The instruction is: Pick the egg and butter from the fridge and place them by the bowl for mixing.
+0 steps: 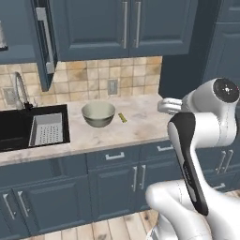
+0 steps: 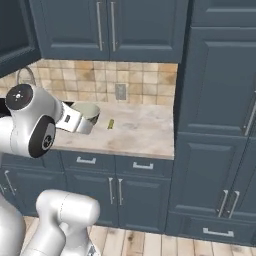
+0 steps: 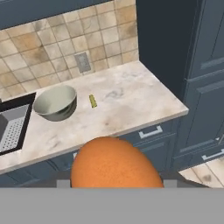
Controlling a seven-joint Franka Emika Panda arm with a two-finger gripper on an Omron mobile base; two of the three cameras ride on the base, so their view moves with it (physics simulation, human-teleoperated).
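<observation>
The smooth orange-brown egg point(image 3: 114, 162) sits very close to the hand camera, right where the tool's tips should be, so the tool looks clamped on it. That is how the egg gets carried to the table. The small yellow stick of butter point(image 1: 122, 117) already lies on the pale marble table point(image 1: 140, 123), just beside the wide round grey-green bowl point(image 1: 98, 114). It is put there so mixing is easy. The egg is up in the air, not yet over the table. I think it goes by the bowl next.
</observation>
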